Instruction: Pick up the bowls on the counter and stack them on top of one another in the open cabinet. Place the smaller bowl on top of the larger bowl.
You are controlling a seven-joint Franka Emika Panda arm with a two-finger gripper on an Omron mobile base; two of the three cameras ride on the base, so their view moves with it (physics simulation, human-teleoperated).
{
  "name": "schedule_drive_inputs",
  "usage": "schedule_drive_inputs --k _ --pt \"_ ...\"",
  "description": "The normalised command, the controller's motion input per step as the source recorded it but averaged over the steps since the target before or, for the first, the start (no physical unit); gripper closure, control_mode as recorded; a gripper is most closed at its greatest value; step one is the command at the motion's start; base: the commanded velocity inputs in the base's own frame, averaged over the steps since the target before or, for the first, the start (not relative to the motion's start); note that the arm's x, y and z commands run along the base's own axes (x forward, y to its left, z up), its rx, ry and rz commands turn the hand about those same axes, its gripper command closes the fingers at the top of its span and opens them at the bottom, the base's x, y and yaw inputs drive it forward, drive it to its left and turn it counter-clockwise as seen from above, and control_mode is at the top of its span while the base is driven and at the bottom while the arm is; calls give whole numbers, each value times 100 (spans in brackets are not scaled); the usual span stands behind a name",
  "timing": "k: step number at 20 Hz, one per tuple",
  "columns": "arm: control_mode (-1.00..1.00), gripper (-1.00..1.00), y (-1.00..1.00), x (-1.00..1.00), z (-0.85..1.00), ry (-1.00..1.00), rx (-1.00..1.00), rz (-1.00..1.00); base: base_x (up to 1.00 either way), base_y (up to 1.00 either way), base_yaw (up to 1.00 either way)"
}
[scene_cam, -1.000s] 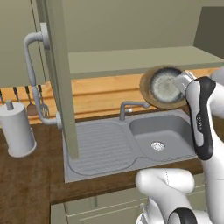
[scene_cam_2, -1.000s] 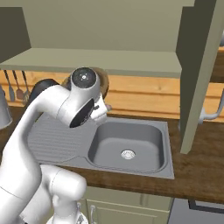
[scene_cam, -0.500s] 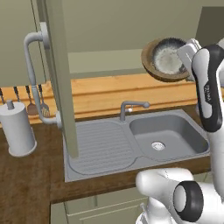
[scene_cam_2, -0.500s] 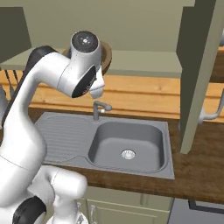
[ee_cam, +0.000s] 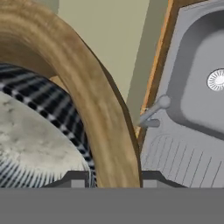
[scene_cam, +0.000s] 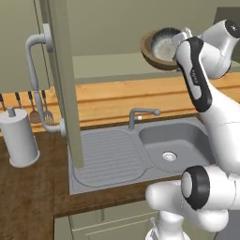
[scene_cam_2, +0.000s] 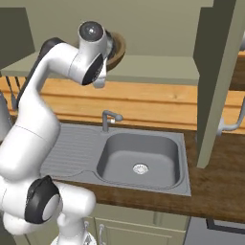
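The gripper (ee_cam: 109, 181) is clamped on the rim of the larger bowl (scene_cam: 154, 54), holding it tilted above the open cabinet's shelf (scene_cam: 112, 68) with the smaller bowl (scene_cam: 165, 43) nested inside.

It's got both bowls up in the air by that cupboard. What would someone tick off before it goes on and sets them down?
1. Smaller bowl nested inside the larger bowl: ok.
2. Fingers clamped on the brown rim: ok, the tips straddle it in the hand view.
3. Bowls level: not ok, they are tilted toward the camera.
4. Open cabinet shelf ahead bare enough to land on: ok.
5. Cabinet door swung clear of the arm: ok.
6. Bowls already over the shelf rather than the sink: cannot tell.
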Motion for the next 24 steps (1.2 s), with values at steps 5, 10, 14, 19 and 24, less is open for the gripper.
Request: schedule_drive_inputs --k 5,10,14,19,24 --pt "-100 100 29 100 0 6 0 -11 0 0 0" --pt "-100 -100 26 100 -4 4 0 -10 0 0 0" --pt "-100 -100 4 38 -2 0 0 -2 0 0 0" --pt "-100 -100 0 -35 0 -9 0 0 0 0 0" --pt "-100 -100 -5 -100 -22 -32 3 0 0 0 0"
